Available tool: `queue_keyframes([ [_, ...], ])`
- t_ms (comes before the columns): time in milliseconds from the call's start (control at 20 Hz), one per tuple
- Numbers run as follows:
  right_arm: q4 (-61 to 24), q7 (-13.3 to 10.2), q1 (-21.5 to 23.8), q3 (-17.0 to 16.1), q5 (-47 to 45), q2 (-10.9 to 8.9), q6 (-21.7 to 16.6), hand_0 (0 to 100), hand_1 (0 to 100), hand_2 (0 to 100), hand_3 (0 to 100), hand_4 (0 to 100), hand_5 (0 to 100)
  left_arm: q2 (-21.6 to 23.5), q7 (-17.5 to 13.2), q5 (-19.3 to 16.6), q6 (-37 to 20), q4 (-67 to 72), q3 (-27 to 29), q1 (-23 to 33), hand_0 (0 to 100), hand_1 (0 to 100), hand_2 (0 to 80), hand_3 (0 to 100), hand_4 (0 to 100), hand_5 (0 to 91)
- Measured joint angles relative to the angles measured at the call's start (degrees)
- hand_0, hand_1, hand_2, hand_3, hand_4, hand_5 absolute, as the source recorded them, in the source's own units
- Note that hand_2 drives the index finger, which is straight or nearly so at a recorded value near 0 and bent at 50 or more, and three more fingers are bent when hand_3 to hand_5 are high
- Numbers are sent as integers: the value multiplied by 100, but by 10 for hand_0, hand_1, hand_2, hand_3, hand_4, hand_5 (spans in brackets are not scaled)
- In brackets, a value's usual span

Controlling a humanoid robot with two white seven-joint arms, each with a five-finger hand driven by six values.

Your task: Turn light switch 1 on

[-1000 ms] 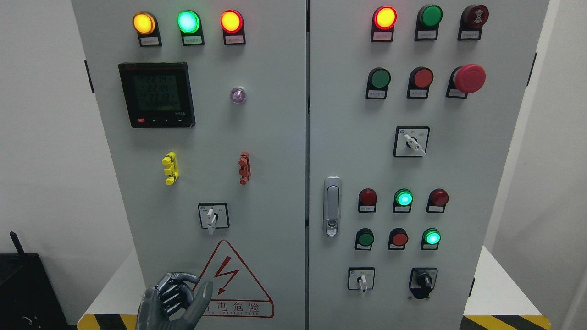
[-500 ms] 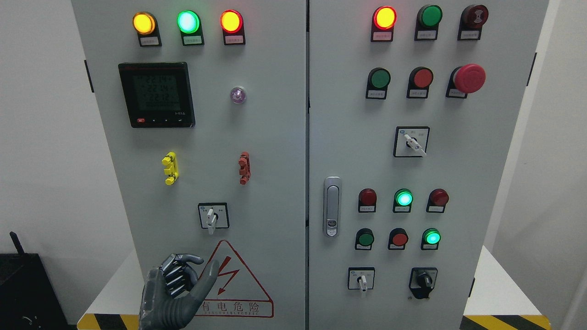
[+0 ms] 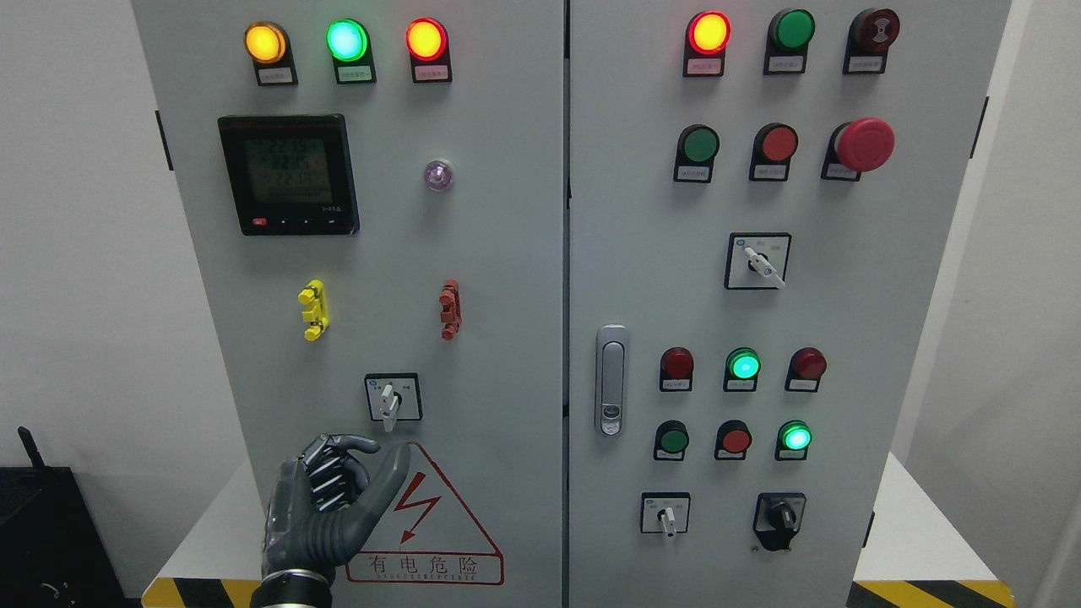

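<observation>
Fingers (image 3: pixel 334 473) of our left hand (image 3: pixel 325 511) curl empty below the selector switch (image 3: pixel 389 399), whose small stiff lever we judge needs a firm pinch.

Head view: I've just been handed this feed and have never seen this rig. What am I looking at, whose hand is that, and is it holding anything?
This single picture comes from the camera on the humanoid robot's head, facing a tall grey metal control cabinet with two doors. The dark metallic left hand comes in at the lower left; its fingers are curled with the thumb sticking up, and it holds nothing. It sits in front of the red triangular electric-shock warning sign, just below the small white-handled rotary switch in a black square frame, without touching it. I can't confirm that this is switch 1; the labels are too small to read. Above are a black digital meter and lit yellow, green and red lamps. The right door carries more lamps, push buttons and a large red mushroom stop button. The right hand is out of view.
</observation>
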Motion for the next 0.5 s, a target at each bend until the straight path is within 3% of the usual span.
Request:
queue_keyframes([
  [500,0,0,0,0,0,0,0,0,0,0,0,0,0,-131,37,0,222,-12,3,-115,0,703,550,915,964,878],
])
